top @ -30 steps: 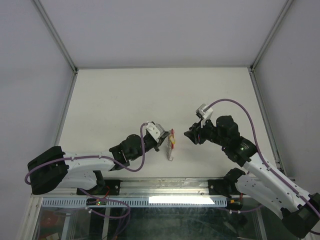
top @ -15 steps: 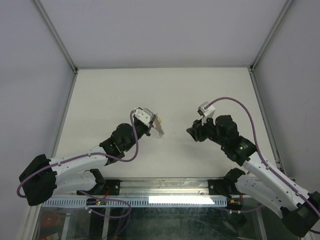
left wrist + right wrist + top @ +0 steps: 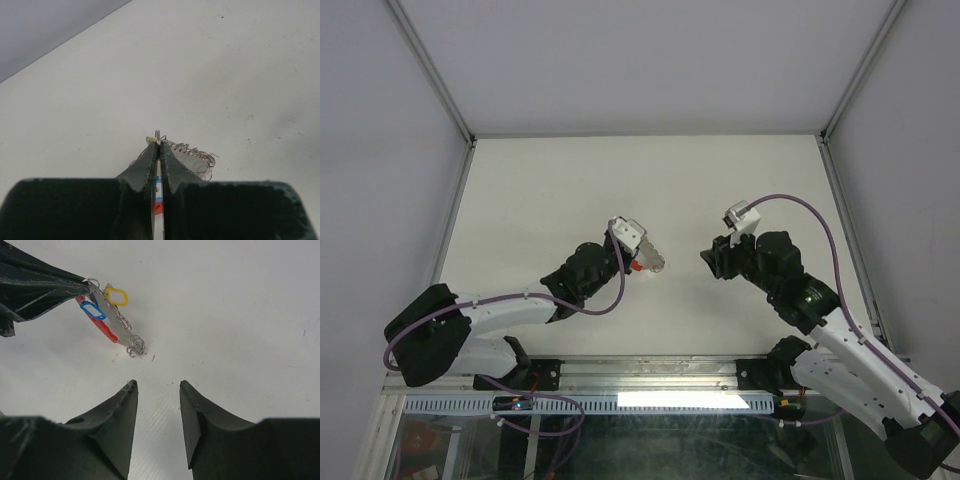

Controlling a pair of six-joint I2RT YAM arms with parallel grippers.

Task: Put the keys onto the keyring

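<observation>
My left gripper is shut on the keyring's silvery ring; it also shows in the top view. In the right wrist view the bunch hangs from the left fingertips: the red tab, the blue key head, the yellow key head and the short chain, whose end is close to the table. I cannot tell whether the keys are threaded on the ring. My right gripper is open and empty, a short way from the chain, and faces the left gripper in the top view.
The white table has metal frame rails along its left and right edges and white walls beyond. Small specks lie on the table near the chain.
My left gripper swung away to the back left with the keyring, then came back a little to the right. The right gripper has barely moved.
</observation>
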